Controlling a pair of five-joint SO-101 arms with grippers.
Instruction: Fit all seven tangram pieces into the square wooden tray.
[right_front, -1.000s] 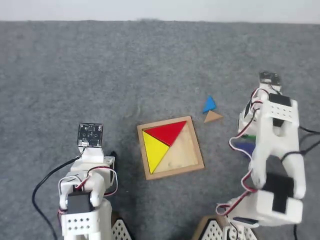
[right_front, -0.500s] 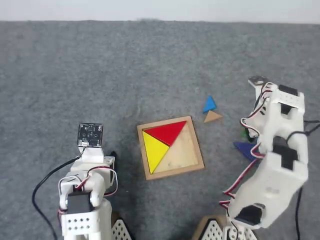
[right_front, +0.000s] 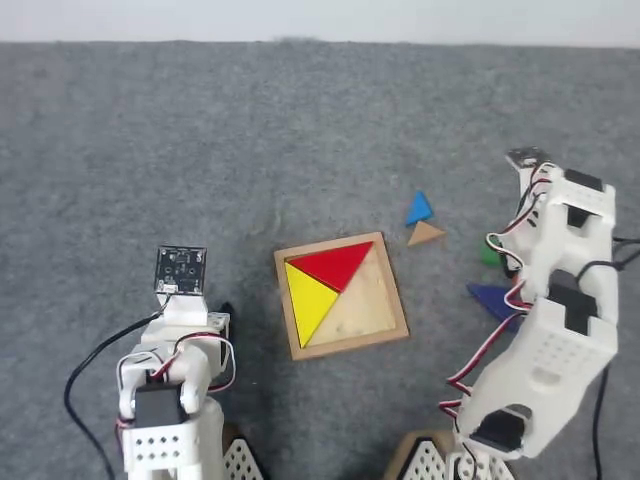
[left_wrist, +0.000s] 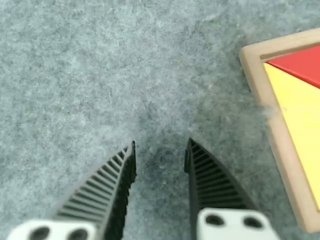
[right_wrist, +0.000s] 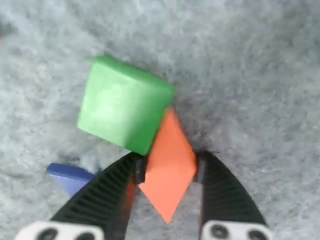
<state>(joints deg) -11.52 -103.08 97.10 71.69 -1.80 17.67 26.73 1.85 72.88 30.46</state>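
A grey felt-like mat (right_front: 200, 130) covers the whole table. On it, the right arm (right_front: 555, 330) stands as the biggest shape, stretched away from its base along the right side. Its gripper (right_wrist: 167, 157) is closed onto an orange parallelogram (right_wrist: 167, 167), one ribbed finger against each long side, with the piece lying flat on the mat. The left arm (right_front: 170, 400) sits folded near its own base. Its gripper (left_wrist: 160, 147) is parted by a modest gap and holds nothing, hanging over bare mat just beside a corner of the square wooden tray (right_front: 396, 287). The tray lies between the two arms, turned slightly askew. A large red triangle (right_front: 333, 264) fills its far side and a large yellow triangle (right_front: 306, 298) fills the side nearest the left arm. The two meet along one edge, and the remaining half of the tray floor is bare wood. Outside the tray, a dark blue triangle (right_front: 492, 298) lies on the mat close against the right arm (part of it is hidden by the arm, so its full outline cannot be told). A green square (right_wrist: 122, 102) lies just beyond the right gripper, one corner touching the tip of the orange piece. Farther toward the tray, a small light blue triangle (right_front: 418, 208) and a small tan triangle (right_front: 425, 233) sit just beside each other, near the tray's far right corner but apart from it.
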